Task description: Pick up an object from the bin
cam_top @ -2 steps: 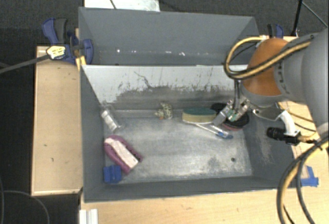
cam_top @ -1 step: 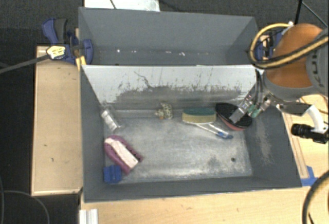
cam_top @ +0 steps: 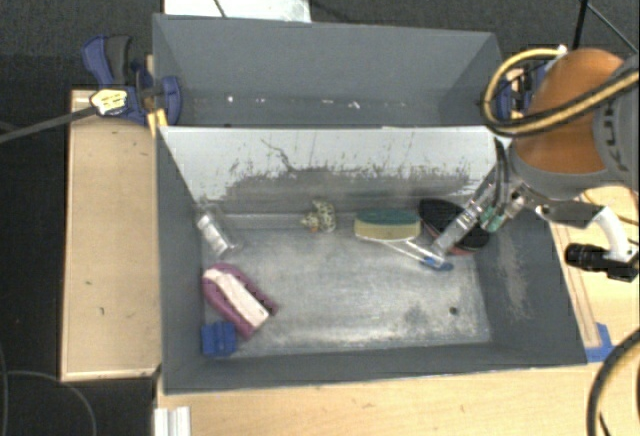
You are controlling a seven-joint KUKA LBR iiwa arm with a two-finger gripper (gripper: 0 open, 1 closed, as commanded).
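**Tool low at the bin's far right corner, no grasp made out**

The tool [cam_top: 455, 236] hung low over the floor of the bin [cam_top: 350, 309], close to the far right corner and slanting down from the right. Its tip lay on or just above a black thing [cam_top: 436, 215] that sat against the far wall. A clear stick [cam_top: 420, 255] with a blue end lay just beside the tip on the near side. A green-topped sponge [cam_top: 386, 224] lay just left of the black thing. A bit of red showed at the tip; what it was could not be told. Nor could it be told whether the tool was open or shut, or whether it had hold of anything.

The other things lay well apart from it: a speckled lump [cam_top: 320, 216] at the middle of the far wall, a clear tube [cam_top: 212, 232] by the left wall, and a pink block [cam_top: 236, 296] and blue block [cam_top: 217, 338] in the near left corner.

The step in hand looked like the descent onto the black thing, with the pick not yet made. The next move would call for closing on that one thing alone and then a straight lift. The stick and sponge crowded it, and the walls left little room.
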